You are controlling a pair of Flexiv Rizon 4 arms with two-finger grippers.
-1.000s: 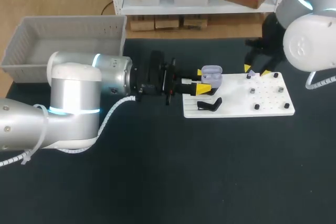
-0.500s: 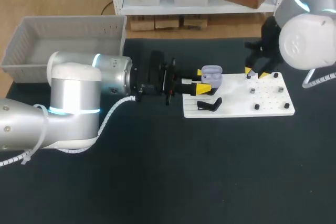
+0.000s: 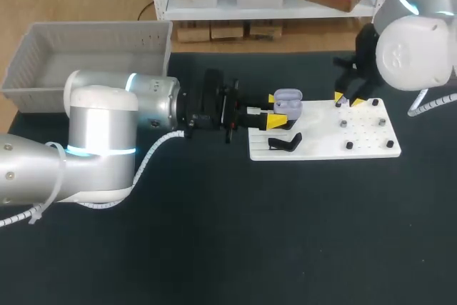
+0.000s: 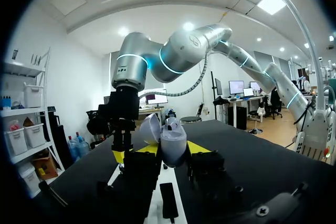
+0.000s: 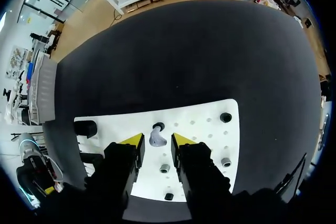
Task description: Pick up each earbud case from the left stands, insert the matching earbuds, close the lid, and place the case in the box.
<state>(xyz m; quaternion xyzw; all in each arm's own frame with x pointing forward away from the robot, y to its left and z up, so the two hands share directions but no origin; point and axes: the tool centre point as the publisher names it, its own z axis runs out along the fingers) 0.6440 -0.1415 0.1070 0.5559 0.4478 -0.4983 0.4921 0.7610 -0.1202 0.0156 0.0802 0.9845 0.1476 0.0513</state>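
My left gripper is shut on a lavender earbud case with its lid up, held over the far-left end of the white peg board. In the left wrist view the case stands between the yellow tips, its lid tilted back. My right gripper hangs over the board's far edge. In the right wrist view a lavender earbud sits on a black peg between its fingertips, with a thin gap on each side, so this gripper is open.
A grey box stands at the table's back left. A black stand sits on the board's left part. Several small pegs dot the right part. Dark table surface spreads in front of the board.
My right gripper has come down onto the board's far edge and its fingers have narrowed around the earbud. The left arm and the case have not moved.
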